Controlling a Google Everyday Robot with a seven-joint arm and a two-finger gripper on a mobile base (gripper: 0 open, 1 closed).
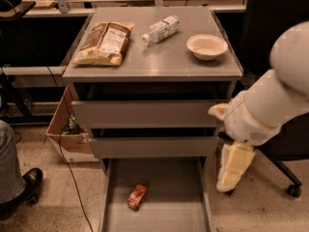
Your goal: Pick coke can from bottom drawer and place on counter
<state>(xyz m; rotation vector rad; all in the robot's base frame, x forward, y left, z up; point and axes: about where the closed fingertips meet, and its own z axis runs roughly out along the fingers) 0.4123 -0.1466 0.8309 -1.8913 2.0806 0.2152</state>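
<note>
The coke can is small and red and lies on its side on the floor of the open bottom drawer, left of the middle. The counter is the grey cabinet top above the two closed upper drawers. My white arm comes in from the right. Its gripper hangs down just right of the cabinet, outside the drawer's right wall and level with it, well to the right of the can and above it.
On the counter lie a snack bag at the left, a clear bottle on its side at the back, and a white bowl at the right. A cardboard box, a cable and a person's shoe are at the left. An office chair base stands at the right.
</note>
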